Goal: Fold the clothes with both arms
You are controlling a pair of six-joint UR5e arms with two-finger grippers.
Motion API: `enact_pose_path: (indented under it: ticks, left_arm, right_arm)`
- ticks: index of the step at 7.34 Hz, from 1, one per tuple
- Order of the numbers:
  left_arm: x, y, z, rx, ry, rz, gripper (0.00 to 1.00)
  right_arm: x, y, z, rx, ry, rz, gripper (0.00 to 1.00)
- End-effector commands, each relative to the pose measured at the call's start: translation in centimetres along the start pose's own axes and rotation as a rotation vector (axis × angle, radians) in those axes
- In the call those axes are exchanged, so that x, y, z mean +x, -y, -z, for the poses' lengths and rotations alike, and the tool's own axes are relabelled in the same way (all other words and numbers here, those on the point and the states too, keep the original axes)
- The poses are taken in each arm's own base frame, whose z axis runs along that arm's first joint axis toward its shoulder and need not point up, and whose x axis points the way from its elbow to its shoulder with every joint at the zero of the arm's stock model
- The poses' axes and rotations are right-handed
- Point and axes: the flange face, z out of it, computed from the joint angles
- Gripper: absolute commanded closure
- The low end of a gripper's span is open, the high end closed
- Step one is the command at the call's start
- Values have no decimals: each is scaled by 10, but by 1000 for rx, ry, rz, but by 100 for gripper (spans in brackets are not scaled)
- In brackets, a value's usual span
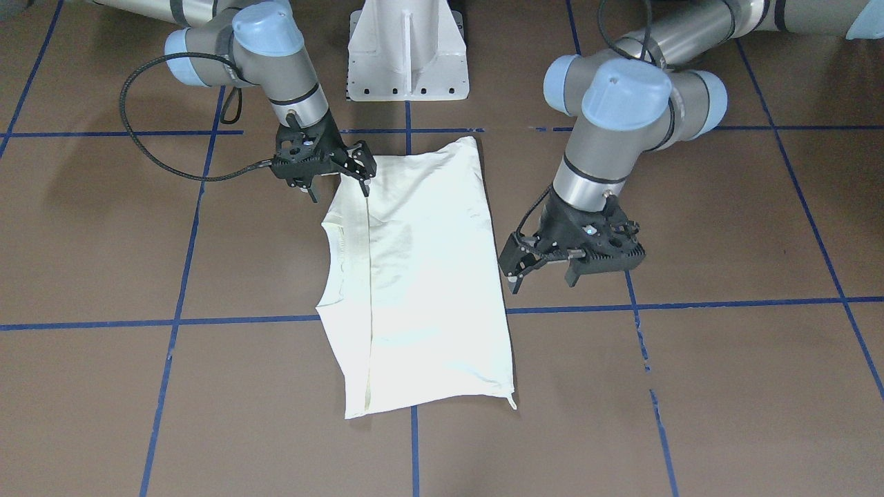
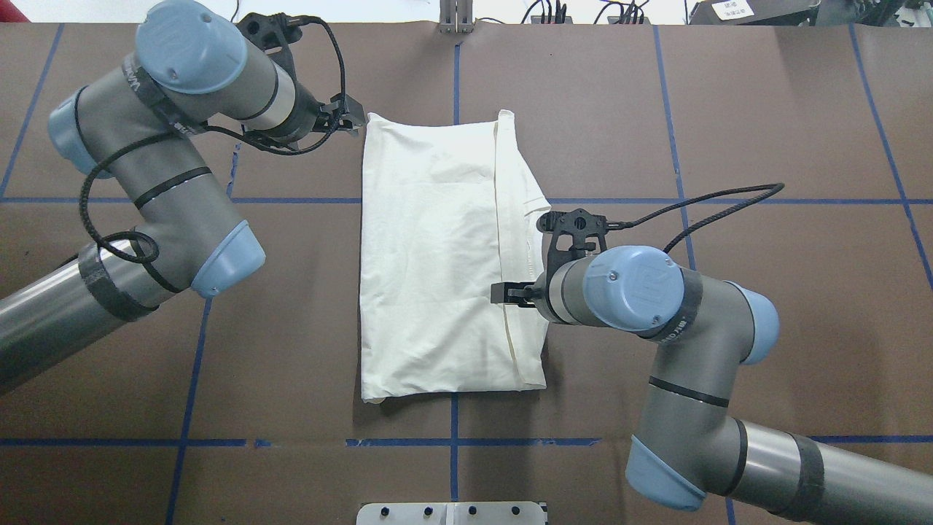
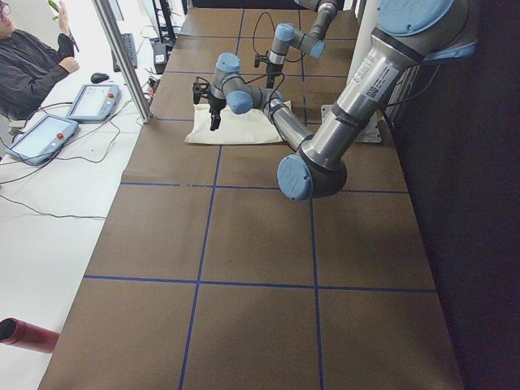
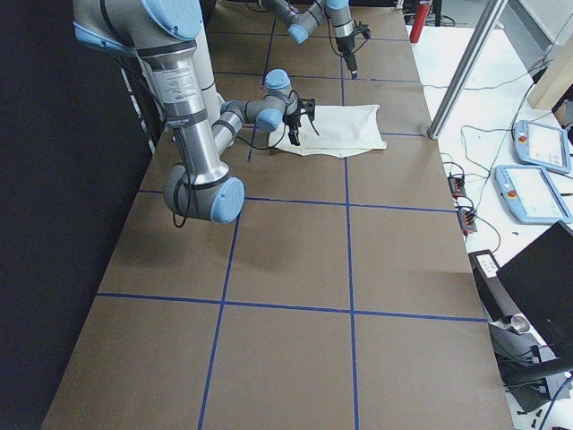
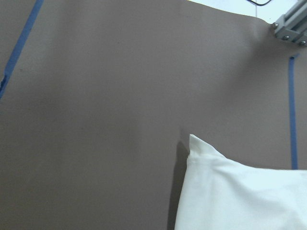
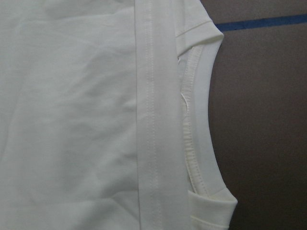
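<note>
Shirt point(image 2: 437, 255) flat — left gripper point(image 2: 353, 117) parted, empty, beside its corner; right gripper point(image 2: 501, 293) over collar side — spread unclear.

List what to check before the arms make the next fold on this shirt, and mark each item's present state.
1. The shirt lies flat, plain side up: ok.
2. The left gripper is open and empty: ok.
3. The left gripper has a grab point in sight: ok, its wrist view shows the shirt's corner.
4. The right gripper is open and empty: ok, spread across the edge on the collar side.
5. The right gripper's height over the cloth: cannot tell.
6. Edges lined up for a neat fold: probably not ok, the collar side juts out unevenly.
</note>
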Motion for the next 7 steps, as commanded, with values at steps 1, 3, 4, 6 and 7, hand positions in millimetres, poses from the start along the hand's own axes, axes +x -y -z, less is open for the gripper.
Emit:
enact_pose_path:
  ticks: [1,3,4,6,7]
  left_arm:
    - [-4,-18,20,-28,-8,-8,0]
    - [-5,-18,21,-25,-10,-10,0]
    - [-5,-18,22,-25,-12,-10,0]
    - [-5,-18,21,-25,-13,-11,0]
    - [-5,-18,21,-24,-15,-11,0]
  right_arm:
    - [-40,4,-16,-59,-130,90,0]
    - [-34,-13,-31,-117,-203,177,0]
    - [-32,-19,-34,-166,-212,170,0]
    - [-27,-26,-38,-221,-226,178,0]
    - [-26,-29,-39,-234,-241,180,0]
